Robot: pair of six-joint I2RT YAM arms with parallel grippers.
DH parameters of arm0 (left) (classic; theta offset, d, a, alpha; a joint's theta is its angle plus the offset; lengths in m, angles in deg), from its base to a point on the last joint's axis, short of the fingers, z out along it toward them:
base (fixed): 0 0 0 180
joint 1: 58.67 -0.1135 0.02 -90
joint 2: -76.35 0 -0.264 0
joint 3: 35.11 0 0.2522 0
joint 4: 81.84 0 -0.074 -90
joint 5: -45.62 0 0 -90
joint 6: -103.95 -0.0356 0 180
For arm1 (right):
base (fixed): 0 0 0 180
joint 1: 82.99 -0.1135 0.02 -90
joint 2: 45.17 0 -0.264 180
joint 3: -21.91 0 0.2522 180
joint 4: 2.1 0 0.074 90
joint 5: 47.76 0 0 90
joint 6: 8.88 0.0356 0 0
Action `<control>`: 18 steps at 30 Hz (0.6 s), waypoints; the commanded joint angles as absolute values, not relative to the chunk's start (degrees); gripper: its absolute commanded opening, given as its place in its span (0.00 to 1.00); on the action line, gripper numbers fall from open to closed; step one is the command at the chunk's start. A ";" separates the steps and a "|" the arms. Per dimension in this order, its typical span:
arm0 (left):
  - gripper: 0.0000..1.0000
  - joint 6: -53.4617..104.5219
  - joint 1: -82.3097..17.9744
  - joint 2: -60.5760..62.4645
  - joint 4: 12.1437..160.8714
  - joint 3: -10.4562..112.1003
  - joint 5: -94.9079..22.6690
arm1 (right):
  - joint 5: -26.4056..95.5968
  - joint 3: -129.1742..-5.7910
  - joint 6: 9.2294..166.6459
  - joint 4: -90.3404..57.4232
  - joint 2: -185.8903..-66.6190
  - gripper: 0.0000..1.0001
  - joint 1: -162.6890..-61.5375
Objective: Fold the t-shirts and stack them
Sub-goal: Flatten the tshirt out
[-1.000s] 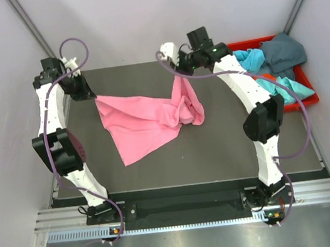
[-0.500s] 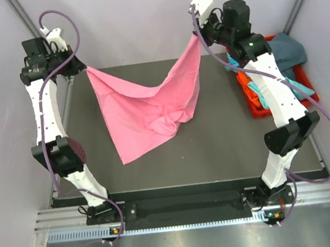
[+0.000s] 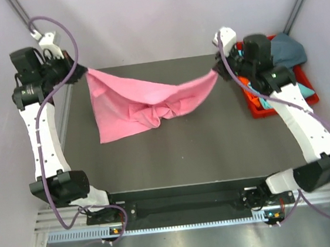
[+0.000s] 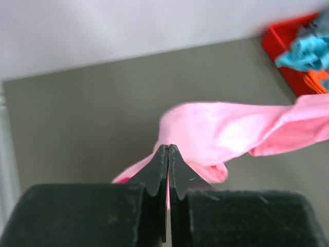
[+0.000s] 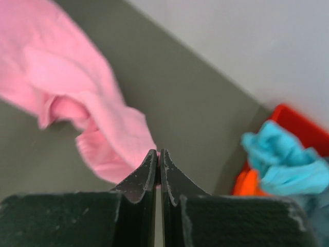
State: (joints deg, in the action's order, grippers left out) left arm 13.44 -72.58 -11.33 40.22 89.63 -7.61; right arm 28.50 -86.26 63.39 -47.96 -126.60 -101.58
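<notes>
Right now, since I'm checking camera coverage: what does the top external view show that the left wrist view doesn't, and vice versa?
Only the top external view shows both arms, the right gripper holding the pink t-shirt at its other end, and a dark teal-grey shirt in the red bin. Only the left wrist view shows the left gripper close up, jaws pressed shut on the pink cloth. Both show the pink t-shirt, the table, the bin and a turquoise shirt.

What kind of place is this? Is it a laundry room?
Probably a robot lab or test booth, not a home: two robot arms bolted to a dark table, plain walls around, and a red bin of shirts.
</notes>
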 commanded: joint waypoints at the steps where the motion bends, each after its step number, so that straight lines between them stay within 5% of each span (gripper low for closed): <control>1: 0.00 13.60 -72.03 -9.61 36.79 82.29 -0.27 | 21.78 -75.29 68.72 -50.14 -120.42 0.00 -101.62; 6: 0.00 2.72 -68.08 -11.45 17.62 72.55 3.87 | 17.37 -59.81 71.72 -48.66 -122.25 0.00 -102.23; 15: 0.00 3.84 -67.54 -13.47 15.75 62.33 3.97 | 14.73 -48.64 74.34 -46.46 -127.79 0.02 -103.72; 18: 0.00 5.51 -67.63 -13.39 17.87 62.67 1.59 | 14.81 -49.58 77.60 -46.18 -128.05 0.32 -103.82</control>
State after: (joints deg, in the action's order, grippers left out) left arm 5.92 -67.38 -15.55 17.27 61.63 1.20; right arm 17.16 -47.99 73.99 -49.73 -128.33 -103.15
